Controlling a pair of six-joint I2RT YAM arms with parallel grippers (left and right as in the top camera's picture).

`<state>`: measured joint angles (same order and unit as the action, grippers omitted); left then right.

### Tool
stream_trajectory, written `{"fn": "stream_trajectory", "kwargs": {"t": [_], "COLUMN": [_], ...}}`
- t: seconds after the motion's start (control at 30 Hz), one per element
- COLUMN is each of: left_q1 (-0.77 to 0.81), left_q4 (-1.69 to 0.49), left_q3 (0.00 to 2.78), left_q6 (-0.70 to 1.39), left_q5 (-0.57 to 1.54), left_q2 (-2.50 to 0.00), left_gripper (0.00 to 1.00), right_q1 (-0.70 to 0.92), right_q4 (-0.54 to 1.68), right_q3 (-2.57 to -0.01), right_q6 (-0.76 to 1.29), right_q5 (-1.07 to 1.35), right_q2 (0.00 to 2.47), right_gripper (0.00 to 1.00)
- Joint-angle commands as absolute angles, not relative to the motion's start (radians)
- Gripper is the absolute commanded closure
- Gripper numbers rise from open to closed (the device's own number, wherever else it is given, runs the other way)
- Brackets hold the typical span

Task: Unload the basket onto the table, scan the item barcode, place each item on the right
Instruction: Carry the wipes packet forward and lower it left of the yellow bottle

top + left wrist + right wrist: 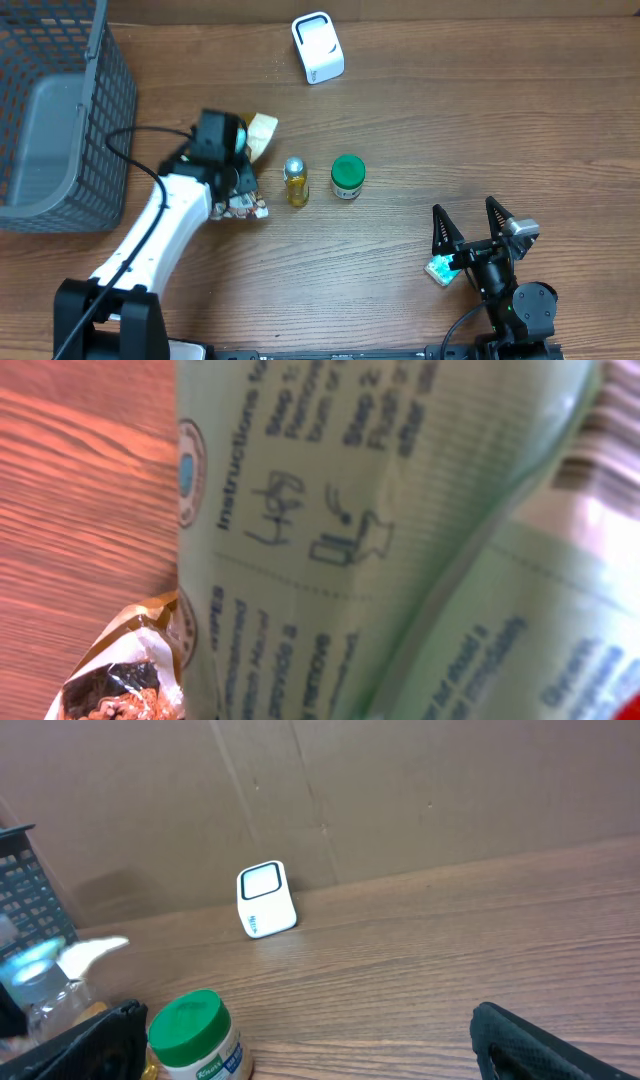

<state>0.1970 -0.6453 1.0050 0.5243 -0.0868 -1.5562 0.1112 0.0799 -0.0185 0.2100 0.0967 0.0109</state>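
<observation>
Overhead, we see the left gripper (238, 142) clenched on the pale green packet (264, 129) near the small bottle (295, 182), well apart from the white scanner (318, 47), right gripper (465, 210) released; we judge the limp film may fold, hiding its barcode (603, 435).

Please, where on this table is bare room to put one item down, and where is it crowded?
Bare wood: the whole stretch right of the scanner and green-lidded jar, beyond the right gripper; also the band between scanner and jar. Crowded: between basket and small bottle, where the left gripper holds a pale packet by a snack packet.
</observation>
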Motion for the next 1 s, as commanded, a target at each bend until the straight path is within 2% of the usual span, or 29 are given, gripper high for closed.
{"fn": "stream_trajectory", "kwargs": {"t": [0.0, 0.13, 0.27, 0.4, 0.47, 0.63, 0.97], "left_q1": [0.217, 0.217, 0.218, 0.217, 0.217, 0.215, 0.205], "left_q4": [-0.568, -0.532, -0.534, -0.554, -0.569, -0.604, -0.879], "left_q3": [0.92, 0.876, 0.875, 0.875, 0.875, 0.902, 1.25], "left_q6": [0.577, 0.576, 0.555, 0.553, 0.541, 0.492, 0.338], "left_q5": [-0.163, -0.165, -0.164, -0.165, -0.162, -0.163, -0.165], "left_q2": [-1.55, -1.55, -1.55, -1.55, -1.55, -1.544, -1.533], "left_gripper": [0.87, 0.83, 0.69, 0.33, 0.23, 0.12, 0.08], "right_q1": [0.109, 0.109, 0.109, 0.109, 0.109, 0.109, 0.109], "right_q4": [0.076, 0.076, 0.076, 0.076, 0.076, 0.076, 0.076], "right_q3": [-0.008, -0.008, -0.008, -0.008, -0.008, -0.008, -0.008], "right_q6": [0.216, 0.216, 0.216, 0.216, 0.216, 0.216, 0.216], "right_q5": [0.096, 0.096, 0.096, 0.096, 0.096, 0.096, 0.096], "right_q2": [0.003, 0.003, 0.003, 0.003, 0.003, 0.003, 0.003], "right_gripper": [0.0, 0.0, 0.0, 0.0, 0.0, 0.0, 0.0]}}
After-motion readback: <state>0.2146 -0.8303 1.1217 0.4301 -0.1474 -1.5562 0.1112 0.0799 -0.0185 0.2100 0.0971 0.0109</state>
